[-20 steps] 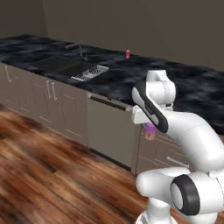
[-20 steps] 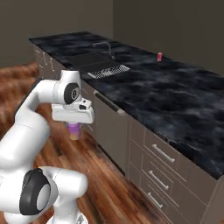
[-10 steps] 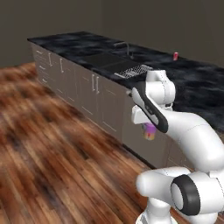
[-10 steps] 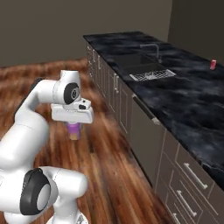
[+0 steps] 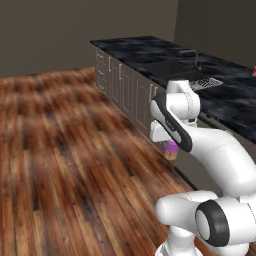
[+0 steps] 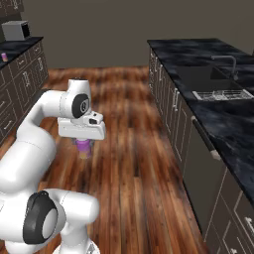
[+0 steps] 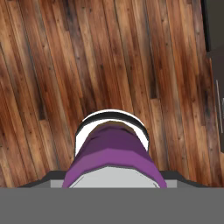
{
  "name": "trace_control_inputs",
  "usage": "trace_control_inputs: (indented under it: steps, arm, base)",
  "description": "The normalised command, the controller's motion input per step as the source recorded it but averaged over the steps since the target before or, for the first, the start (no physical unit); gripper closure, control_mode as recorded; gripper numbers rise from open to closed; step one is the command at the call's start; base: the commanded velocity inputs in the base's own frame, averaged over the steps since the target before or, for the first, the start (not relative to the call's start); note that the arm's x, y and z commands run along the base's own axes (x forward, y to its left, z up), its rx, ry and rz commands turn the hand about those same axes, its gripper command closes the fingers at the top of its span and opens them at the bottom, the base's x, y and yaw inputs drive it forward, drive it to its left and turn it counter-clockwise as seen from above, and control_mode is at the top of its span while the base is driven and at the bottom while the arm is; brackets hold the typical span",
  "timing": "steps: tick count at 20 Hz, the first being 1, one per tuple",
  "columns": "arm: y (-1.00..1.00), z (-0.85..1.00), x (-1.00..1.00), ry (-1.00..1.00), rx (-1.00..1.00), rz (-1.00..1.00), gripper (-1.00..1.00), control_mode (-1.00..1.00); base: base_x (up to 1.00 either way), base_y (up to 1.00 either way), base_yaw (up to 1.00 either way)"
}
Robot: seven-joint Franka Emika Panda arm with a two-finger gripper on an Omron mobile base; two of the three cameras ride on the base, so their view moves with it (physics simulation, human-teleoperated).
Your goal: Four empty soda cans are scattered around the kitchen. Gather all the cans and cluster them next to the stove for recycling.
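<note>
One purple soda can (image 6: 83, 147) hangs from the claw (image 6: 83, 144), clenched between the jaws and carried upright above the wooden floor (image 5: 65, 165), well clear of the boards. In the hand view the same can shows from close up, its silver top toward the claw and its purple body running down toward the planks. In the left base view only its lower part peeps out beneath the white wrist, purple with an orange base.

Open floor stretches wide on the arm's left side, bare long planks of reddish-brown wood with dark grain. On the right runs a long counter (image 6: 218, 124) of black marbled stone, its front edge straight and its near corner square, above grey cabinet fronts with thin bar handles. A sink (image 6: 203, 79) is sunk into it, with a thin curved tap at its back edge and a wire rack (image 6: 218, 95) just beside the basin.

Across the room, at the left edge of the right base view, a second counter (image 6: 22, 49) carries a grey microwave (image 6: 16, 30) and, near its front edge, a small purple can (image 6: 4, 57), tiny and cut by the picture's edge. At the far right edge of the left base view a red speck (image 5: 254, 71) sits on the long counter; it is too cropped to make out. The claw's fingertips are hidden behind the can and the hand.
</note>
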Motion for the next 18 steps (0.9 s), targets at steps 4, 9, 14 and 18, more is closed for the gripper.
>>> trace_control_inputs:
  steps: [4,9,14,18]
  arm:
    - [0.0,0.0,0.0,0.0,0.0,0.0,1.0,1.0]
    - [0.0,0.0,0.0,0.0,0.0,0.0,1.0,1.0]
    - [0.0,0.0,0.0,0.0,0.0,0.0,1.0,1.0]
    - [0.0,0.0,0.0,0.0,0.0,0.0,1.0,1.0]
  base:
    - [0.4,0.08,0.4]
    - [0.63,0.02,0.36]
    - [0.99,0.0,0.24]
    - [1.0,0.0,0.17]
